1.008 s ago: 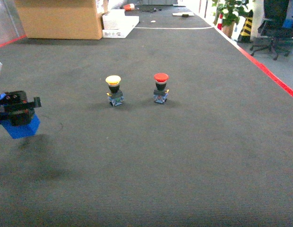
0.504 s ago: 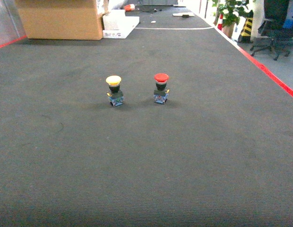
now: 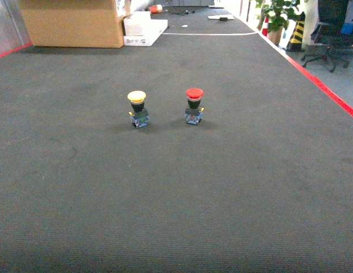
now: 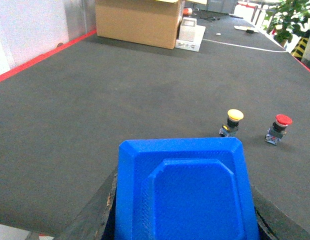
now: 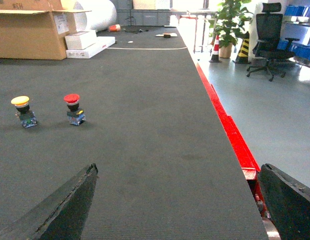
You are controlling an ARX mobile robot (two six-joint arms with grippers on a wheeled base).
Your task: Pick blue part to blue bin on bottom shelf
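Head view: neither pincer shows here. A dark grey carpeted table top fills most of the frame. A yellow-capped push button (image 3: pixel 137 108) and a red-capped push button (image 3: pixel 193 105) stand upright on it, side by side and apart. Far behind them sit a cardboard box (image 3: pixel 71 23) and a white box (image 3: pixel 143 27); a red line (image 3: pixel 321 85) runs along the table's right edge.

Left wrist view: the left pincer (image 4: pixel 182 220) holds the blue part (image 4: pixel 184 192), which fills the space between its dark fingers (image 4: pixel 92 215), one on each side and touching it. The part is a flat blue plastic piece with cut corners and a raised inner panel. Ahead of the pincer and off to its right stand the yellow and red buttons, well clear of it on the table. The cardboard box lies far ahead.

Right wrist view: the right pincer (image 5: pixel 180 205) is spread wide, its dark fingers (image 5: pixel 65 205) at the two lower corners with only table top between them. It grips nothing. The two buttons stand ahead to its left. An office chair (image 5: pixel 267 42) and a potted plant (image 5: pixel 227 25) stand far ahead to its right.
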